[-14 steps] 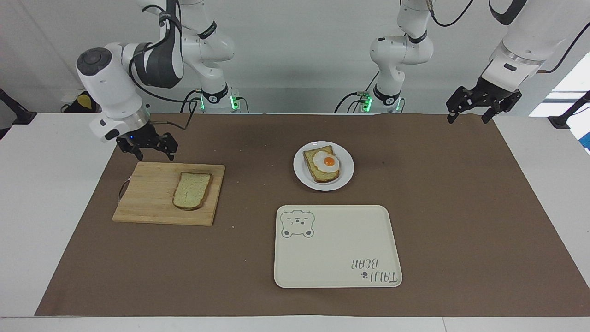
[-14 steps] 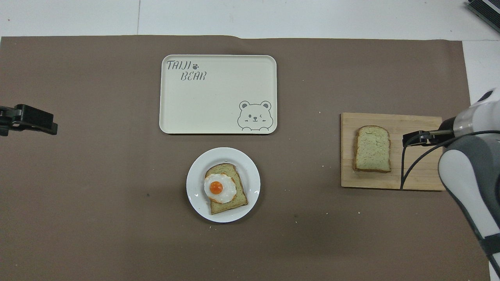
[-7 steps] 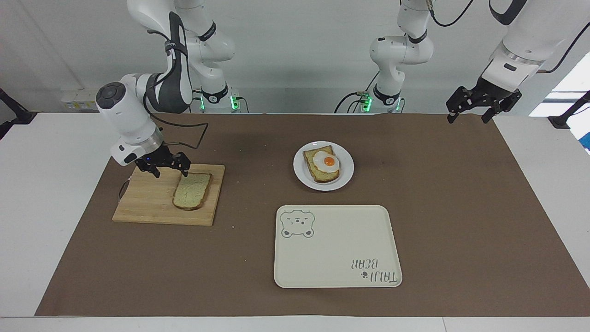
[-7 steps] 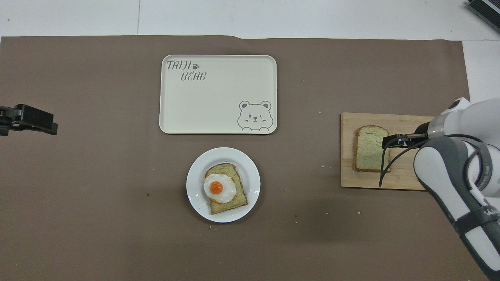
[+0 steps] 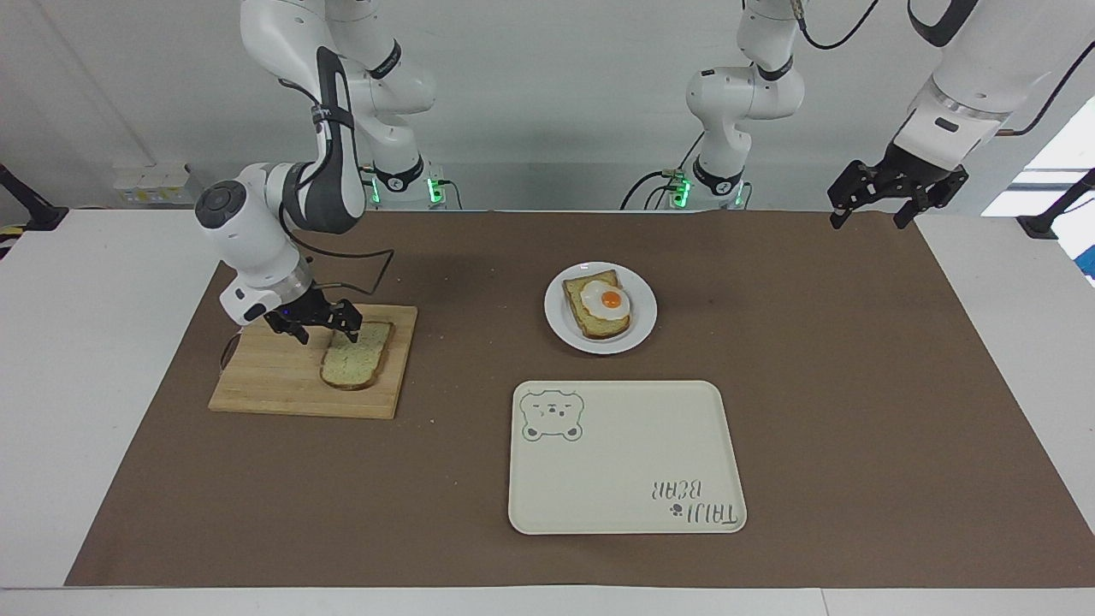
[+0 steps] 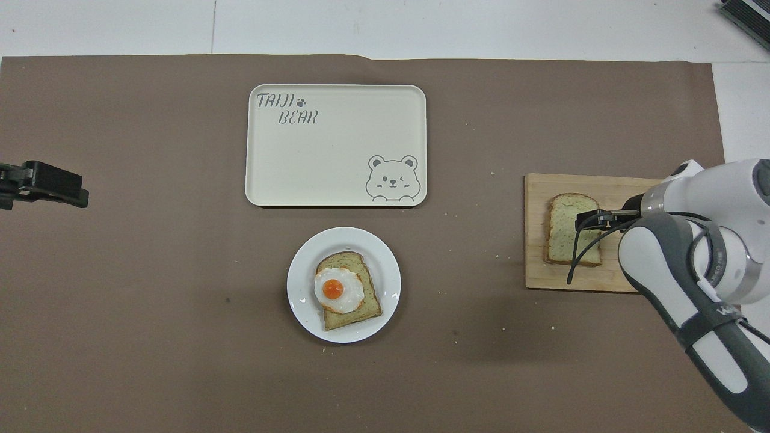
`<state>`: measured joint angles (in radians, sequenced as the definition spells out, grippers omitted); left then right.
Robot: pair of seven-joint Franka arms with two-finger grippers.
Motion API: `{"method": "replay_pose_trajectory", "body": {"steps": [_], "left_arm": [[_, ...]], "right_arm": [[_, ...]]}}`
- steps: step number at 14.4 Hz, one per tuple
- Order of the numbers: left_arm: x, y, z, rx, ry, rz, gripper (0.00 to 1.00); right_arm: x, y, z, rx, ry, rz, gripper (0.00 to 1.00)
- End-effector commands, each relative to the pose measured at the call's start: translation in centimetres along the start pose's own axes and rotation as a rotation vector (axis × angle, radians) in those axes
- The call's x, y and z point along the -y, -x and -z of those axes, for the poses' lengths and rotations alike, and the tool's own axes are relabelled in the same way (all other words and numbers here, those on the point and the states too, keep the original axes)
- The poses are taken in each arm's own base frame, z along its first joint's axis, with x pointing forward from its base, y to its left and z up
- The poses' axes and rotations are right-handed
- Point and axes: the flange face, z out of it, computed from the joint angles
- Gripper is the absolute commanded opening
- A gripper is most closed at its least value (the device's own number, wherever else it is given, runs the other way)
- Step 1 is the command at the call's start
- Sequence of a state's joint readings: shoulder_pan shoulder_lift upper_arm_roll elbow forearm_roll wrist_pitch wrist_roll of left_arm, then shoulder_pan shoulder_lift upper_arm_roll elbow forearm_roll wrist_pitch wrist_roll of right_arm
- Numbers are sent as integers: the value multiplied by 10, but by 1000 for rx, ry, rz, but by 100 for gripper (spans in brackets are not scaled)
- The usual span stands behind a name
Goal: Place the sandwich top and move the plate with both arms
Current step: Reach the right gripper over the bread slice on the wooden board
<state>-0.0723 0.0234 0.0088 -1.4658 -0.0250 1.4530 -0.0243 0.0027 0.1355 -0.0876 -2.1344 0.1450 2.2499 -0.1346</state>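
Note:
The sandwich top (image 5: 355, 361) is a pale speckled slice lying flat on a wooden cutting board (image 5: 274, 372) toward the right arm's end of the table; it also shows in the overhead view (image 6: 564, 234). My right gripper (image 5: 327, 332) is open and low over the slice's edge toward the right arm's end of the table, also seen from overhead (image 6: 586, 220). The white plate (image 5: 643, 321) sits mid-table and holds a toasted slice with a fried egg (image 5: 601, 305). My left gripper (image 5: 867, 214) is open and waits raised over the left arm's end of the table.
A cream tray with a bear drawing (image 5: 624, 462) lies farther from the robots than the plate (image 6: 301, 282). The cutting board (image 6: 541, 276) has a small loop at its edge. A brown mat covers the table.
My right gripper has come down toward the slice's edge. The left arm has not moved.

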Motion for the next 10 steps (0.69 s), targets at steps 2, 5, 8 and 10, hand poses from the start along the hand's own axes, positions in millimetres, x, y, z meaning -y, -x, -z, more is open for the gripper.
{"method": "replay_pose_trajectory", "body": {"steps": [2, 5, 8, 10], "left_arm": [[3, 5, 3, 7, 9, 10, 100], [3, 5, 3, 7, 7, 10, 100], [3, 5, 2, 8, 9, 10, 100], [3, 5, 2, 8, 9, 10, 100]], "right_arm": [[-3, 1, -14, -14, -20, 24, 100], [-4, 0, -22, -5, -20, 21, 100], [-5, 0, -30, 6, -20, 18, 100], [-5, -2, -37, 1, -39, -3, 100]]}}
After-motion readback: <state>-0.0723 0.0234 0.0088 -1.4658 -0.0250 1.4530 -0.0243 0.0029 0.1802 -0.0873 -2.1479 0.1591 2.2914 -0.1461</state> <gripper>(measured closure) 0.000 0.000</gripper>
